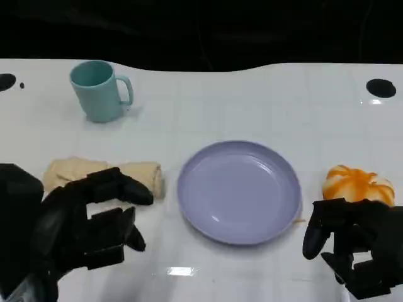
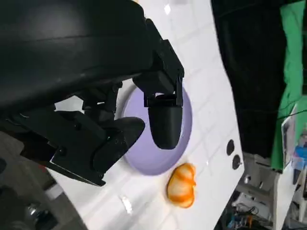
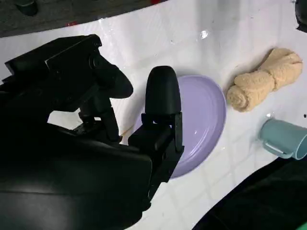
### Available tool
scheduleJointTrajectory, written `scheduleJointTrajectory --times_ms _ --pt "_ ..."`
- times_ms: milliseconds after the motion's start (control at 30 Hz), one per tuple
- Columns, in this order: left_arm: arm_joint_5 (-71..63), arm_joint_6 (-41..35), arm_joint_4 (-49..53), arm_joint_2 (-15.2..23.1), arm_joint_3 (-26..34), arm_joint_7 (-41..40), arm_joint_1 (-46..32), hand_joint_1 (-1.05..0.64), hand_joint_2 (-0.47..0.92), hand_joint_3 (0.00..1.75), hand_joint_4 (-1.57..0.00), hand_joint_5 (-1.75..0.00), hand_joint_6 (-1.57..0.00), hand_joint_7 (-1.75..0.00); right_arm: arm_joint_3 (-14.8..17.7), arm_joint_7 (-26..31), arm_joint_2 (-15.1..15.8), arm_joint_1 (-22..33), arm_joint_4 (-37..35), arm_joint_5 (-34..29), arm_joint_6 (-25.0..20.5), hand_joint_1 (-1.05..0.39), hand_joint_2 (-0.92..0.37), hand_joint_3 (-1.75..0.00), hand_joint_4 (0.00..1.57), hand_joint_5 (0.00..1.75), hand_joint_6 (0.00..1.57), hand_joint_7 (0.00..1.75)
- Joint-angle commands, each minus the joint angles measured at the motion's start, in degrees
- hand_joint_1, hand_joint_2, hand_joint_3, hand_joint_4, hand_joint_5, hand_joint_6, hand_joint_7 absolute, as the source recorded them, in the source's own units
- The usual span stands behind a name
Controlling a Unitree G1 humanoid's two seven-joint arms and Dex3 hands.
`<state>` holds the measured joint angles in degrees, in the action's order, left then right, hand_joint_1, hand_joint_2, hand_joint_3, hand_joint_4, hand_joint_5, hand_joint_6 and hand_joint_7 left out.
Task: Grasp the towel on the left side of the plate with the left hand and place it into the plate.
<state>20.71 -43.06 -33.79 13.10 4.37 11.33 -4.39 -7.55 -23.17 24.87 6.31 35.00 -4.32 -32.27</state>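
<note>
Towel (image 1: 107,175) rolled, long axis left-right, lying on table (image 1: 252,100) just left of plate (image 1: 239,190). Left hand (image 1: 88,220) near it, fingers spread, empty. Right hand (image 1: 356,242) fingers apart, holding nothing.

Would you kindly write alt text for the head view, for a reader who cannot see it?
An empty lilac plate sits mid-table, with a rolled beige towel to its left, partly behind the open left hand. A teal mug stands farther back; an orange-and-white object lies by the right hand.
</note>
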Motion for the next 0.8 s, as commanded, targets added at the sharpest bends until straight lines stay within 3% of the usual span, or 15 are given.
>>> scheduleJointTrajectory --times_ms 33,67,167,233,333,533,800 --pt "-7.4 11.4 2.4 3.6 -3.1 1.8 -0.6 -0.17 0.61 0.88 -0.54 -1.12 -0.57 -0.65 0.4 0.3 0.1 -0.6 0.8 0.1 -0.7 0.03 -0.61 -1.02 0.69 1.74 0.68 1.46" --pt "-10.3 15.9 3.9 5.4 -4.2 2.9 -0.1 -0.18 0.64 0.81 -0.52 -1.08 -0.57 -0.6 0.4 0.3 0.2 -0.6 0.8 0.0 -0.5 0.03 -0.61 -1.02 0.69 1.74 0.67 1.47" --pt "-15.0 23.1 6.9 8.0 -5.5 4.6 1.2 -0.23 0.86 0.35 -0.5 -0.88 -0.56 -0.34 0.6 0.2 0.2 -0.6 0.3 0.3 0.1 0.04 -0.62 -1.02 0.68 1.75 0.67 1.47" --pt "-19.9 26.5 8.4 11.4 -6.8 5.5 3.2 -0.31 0.91 0.22 -0.44 -0.81 -0.51 -0.23 0.5 0.1 0.2 -0.7 -0.5 0.3 1.3 0.03 -0.61 -1.02 0.69 1.75 0.67 1.47" --pt "-27.1 30.4 10.6 15.6 -8.5 6.3 6.0 -0.37 0.92 0.13 -0.32 -0.71 -0.41 -0.13 0.0 0.3 0.1 -0.6 -0.3 -0.2 1.4 0.03 -0.61 -1.02 0.7 1.75 0.67 1.47" --pt "-45.2 37.3 16.4 21.0 -13.8 4.6 11.8 -0.5 0.92 0.03 -0.27 -0.52 -0.32 -0.02 0.0 0.6 0.0 -0.4 0.6 -0.2 -0.1 0.02 -0.61 -1.02 0.7 1.74 0.68 1.47" --pt "-61.4 36.6 24.7 19.9 -20.7 6.0 20.8 -0.6 0.89 0.0 -0.21 -0.46 -0.31 -0.01 0.0 0.5 0.3 -0.7 0.8 -0.4 -0.7 0.03 -0.61 -1.01 0.69 1.74 0.67 1.47"
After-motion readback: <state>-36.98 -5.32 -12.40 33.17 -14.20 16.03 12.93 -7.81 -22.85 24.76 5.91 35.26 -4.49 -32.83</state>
